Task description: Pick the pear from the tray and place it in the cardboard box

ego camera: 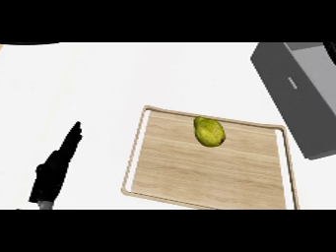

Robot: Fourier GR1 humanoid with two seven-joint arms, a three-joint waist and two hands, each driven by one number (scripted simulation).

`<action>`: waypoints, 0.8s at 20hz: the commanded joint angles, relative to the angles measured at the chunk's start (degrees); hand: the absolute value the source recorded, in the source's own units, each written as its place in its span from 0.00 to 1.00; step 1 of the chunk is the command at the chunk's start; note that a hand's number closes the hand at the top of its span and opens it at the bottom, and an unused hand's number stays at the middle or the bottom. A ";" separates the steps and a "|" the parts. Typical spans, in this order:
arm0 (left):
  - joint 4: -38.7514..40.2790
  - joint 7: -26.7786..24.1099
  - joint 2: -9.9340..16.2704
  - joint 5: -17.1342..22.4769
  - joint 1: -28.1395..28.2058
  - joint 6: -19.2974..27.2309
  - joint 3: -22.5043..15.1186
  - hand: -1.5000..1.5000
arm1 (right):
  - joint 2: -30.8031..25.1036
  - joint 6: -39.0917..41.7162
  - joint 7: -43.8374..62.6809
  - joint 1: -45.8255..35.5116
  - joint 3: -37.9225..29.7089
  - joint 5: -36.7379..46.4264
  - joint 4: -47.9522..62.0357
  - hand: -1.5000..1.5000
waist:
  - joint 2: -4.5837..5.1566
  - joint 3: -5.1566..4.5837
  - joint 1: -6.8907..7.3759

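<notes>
Head view, one moment, catalogued.

Item 1, pear (209, 131): yellow-green, lying on the tray (199, 172) in its far half, slightly right of the tray's middle line, near the far rail but apart from it. Long axis running roughly away from the robot, tilted a little. Untouched, nothing around it.

Item 2, tray: pale wood, raised rim, resting on the white counter (68, 83), turned slightly off square.

Item 3, left robot hand (54, 170): black, at lower left over the counter, fingers straight and pointing up the view, released, grasping nothing. Outside the tray's left rail, well apart from the pear. Pear lying to its right and farther out.

Item 4, right robot hand: black, partly visible at the upper right edge, over the box.

Item 5, box (309, 98): grey in this view rather than cardboard brown, at upper right, beyond the tray's right far corner, partly cut off by the edge. Opening hard to make out.

Assessment: pick not yet begun. The right robot hand shows only partly, so nearness of the two is hard to compare. Pear sits on the box side of the tray, so a reach from the right would probably suit. Approach across the pear's short width likely best, given its lengthwise lie.
</notes>
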 commanded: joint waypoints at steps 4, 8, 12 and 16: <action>-4.75 0.63 -0.03 -2.50 -7.75 -3.13 -3.03 0.50 | 10.50 -0.53 16.25 6.48 7.96 -9.60 10.44 0.00 | 0.39 -0.18 0.65; -6.28 1.21 -0.58 -1.67 -10.80 -5.45 -3.98 0.50 | 0.66 4.09 17.03 6.28 18.26 5.73 10.66 0.00 | 0.37 -0.97 1.48; -7.11 5.31 -0.76 -0.37 -13.68 -7.18 -3.48 0.50 | 5.27 -0.36 18.16 8.81 25.83 13.60 12.01 0.00 | -0.41 -0.23 0.87; -6.65 7.30 -0.69 0.86 -15.51 -8.98 -0.85 0.50 | 0.12 3.57 19.22 7.22 24.02 15.80 5.44 0.00 | -0.56 -0.22 0.24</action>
